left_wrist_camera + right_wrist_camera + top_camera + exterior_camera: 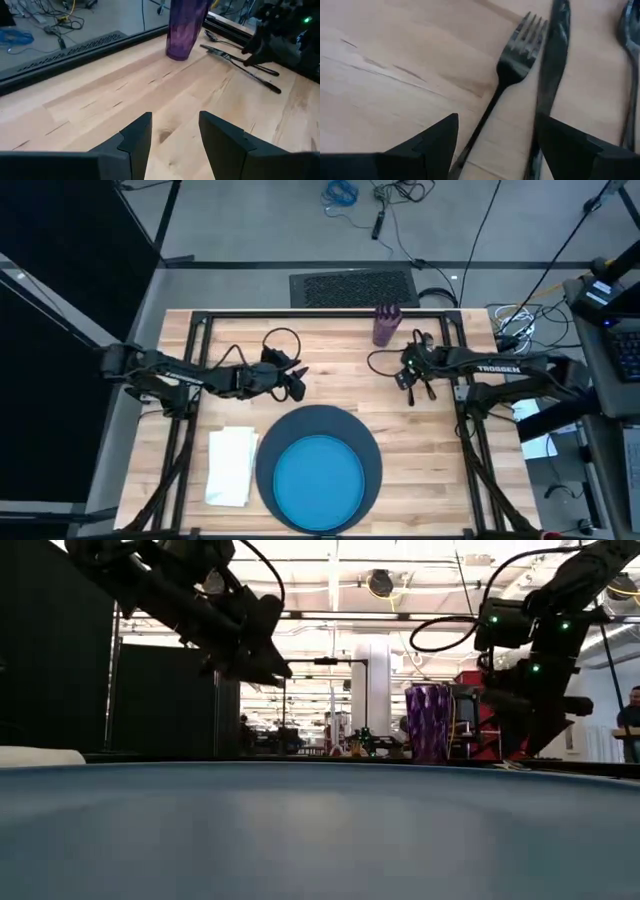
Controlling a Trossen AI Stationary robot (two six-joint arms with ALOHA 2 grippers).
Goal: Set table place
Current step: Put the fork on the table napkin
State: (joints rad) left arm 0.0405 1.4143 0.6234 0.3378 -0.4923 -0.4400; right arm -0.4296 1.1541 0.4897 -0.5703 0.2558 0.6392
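A place setting stands half made on the table (420, 450): the blue plate (318, 480) rests off centre on the dark charger (290, 430) and the white napkin (231, 465) lies just beside it, while the cutlery and the purple cup (386, 324) appear not yet brought to the setting. The right gripper (497, 137) hangs low over the cutlery, fingers apart and holding nothing. The fork (507, 77) runs from between those fingers straight ahead, tines pointing away from the wrist; the knife (550, 70) lies alongside it, nearly parallel, and the spoon (631, 30) just beyond the knife. The left gripper (175, 137) waits above bare wood with fingers likewise apart and empty, the cup well ahead of it.
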